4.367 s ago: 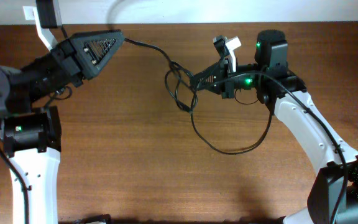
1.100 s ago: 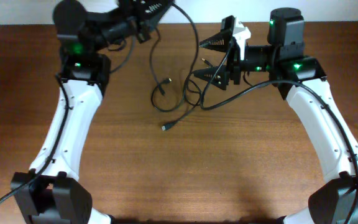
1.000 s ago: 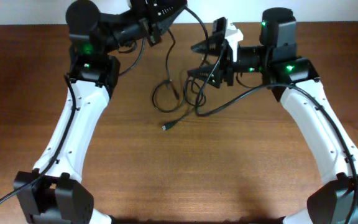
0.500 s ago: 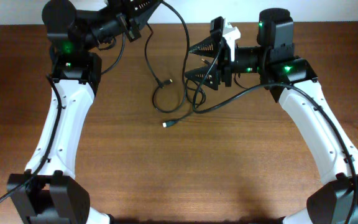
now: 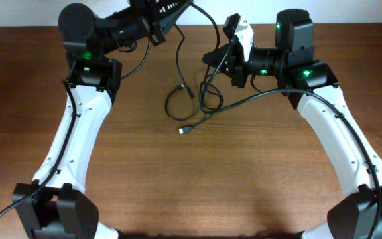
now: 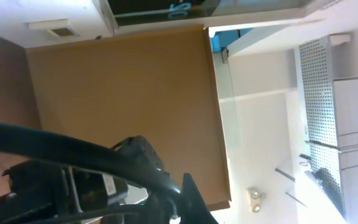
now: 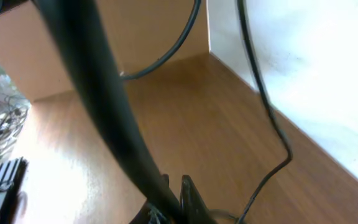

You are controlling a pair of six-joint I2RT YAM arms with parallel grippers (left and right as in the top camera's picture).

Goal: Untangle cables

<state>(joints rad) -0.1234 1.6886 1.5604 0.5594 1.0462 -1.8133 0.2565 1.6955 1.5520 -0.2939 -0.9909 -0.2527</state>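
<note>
Cables (image 5: 201, 99) dangle between the arms, with loops and a plug end trailing onto the table (image 5: 197, 186). Left gripper (image 5: 181, 8) pinches one strand up at the far edge, and right gripper (image 5: 212, 61) is clamped on another, just beside the tangle.

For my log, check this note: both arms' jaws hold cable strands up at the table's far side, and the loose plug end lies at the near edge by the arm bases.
One error. The overhead view shows the plug end in the middle of the table, just below the loops of the cables, not at the near edge. The rest stands.
</note>
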